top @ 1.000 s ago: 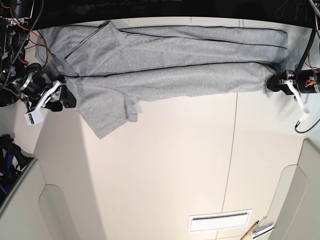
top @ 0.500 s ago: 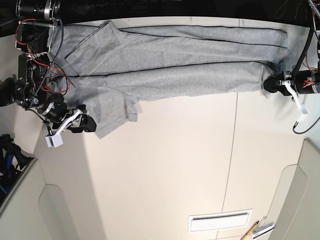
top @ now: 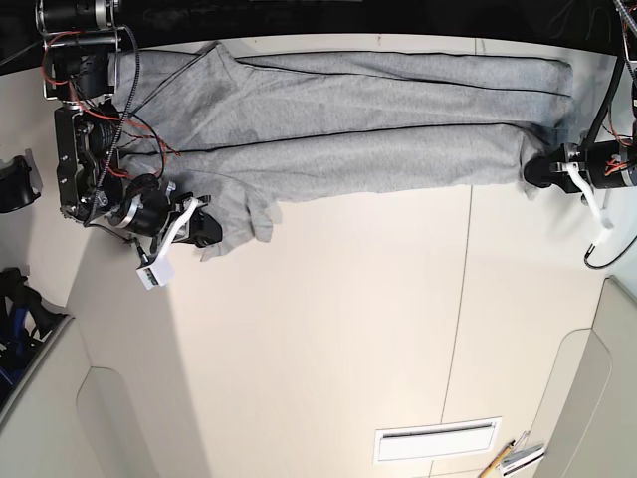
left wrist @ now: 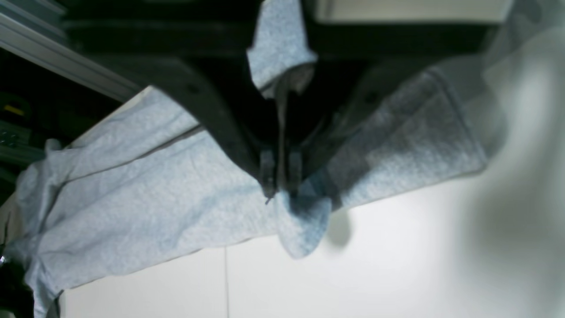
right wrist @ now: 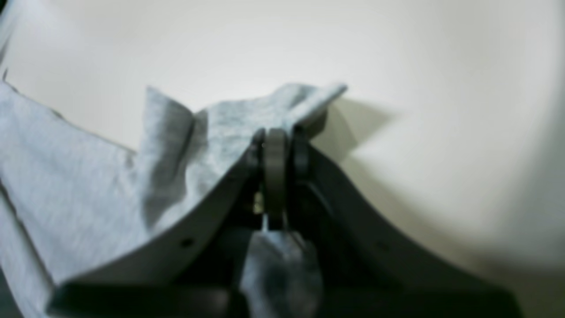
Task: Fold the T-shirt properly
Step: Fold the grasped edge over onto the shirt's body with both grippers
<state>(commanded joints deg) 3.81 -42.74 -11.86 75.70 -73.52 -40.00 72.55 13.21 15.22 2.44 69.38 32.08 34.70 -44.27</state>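
Both my tools, left tool [top: 530, 170] and right tool [top: 207, 227], pinch the T-shirt [top: 348, 119] tight, so I should fold the sleeve in with the right one while the left one holds still.

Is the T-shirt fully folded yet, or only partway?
Partway: the T-shirt lies as a long strip folded lengthwise, one sleeve sticking out, one end and that sleeve each pinched by a tool.
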